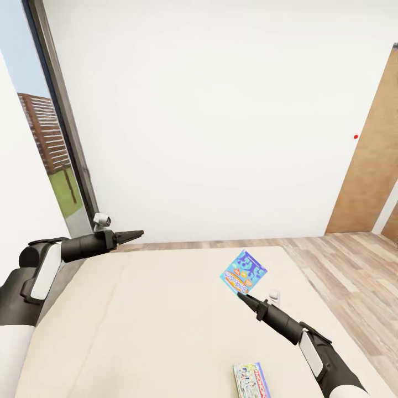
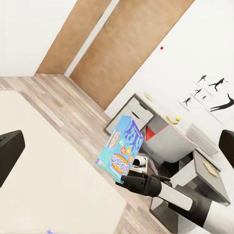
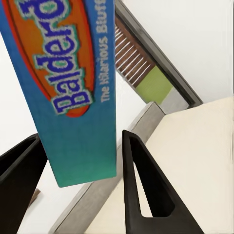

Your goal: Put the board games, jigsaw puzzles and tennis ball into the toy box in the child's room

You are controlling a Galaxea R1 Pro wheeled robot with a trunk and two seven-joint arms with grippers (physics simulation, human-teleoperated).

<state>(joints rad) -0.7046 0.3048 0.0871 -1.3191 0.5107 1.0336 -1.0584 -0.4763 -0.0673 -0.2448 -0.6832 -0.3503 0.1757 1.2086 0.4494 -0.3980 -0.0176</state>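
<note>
The right tool (image 1: 241, 294) pinches the blue board game (image 1: 244, 271) by one corner, tilted diagonally above the bed (image 1: 138, 320).

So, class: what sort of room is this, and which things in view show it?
Probably a child's bedroom: a wide bed with a beige mattress, boxed board games, including the blue one held up in the right gripper, and a desk against the wall beneath dancer silhouettes.

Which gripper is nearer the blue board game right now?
Right. The right gripper is shut on the blue board game's lower edge, holding it up above the bed. The left gripper hangs well off to the side, over the bed's far corner.
</note>
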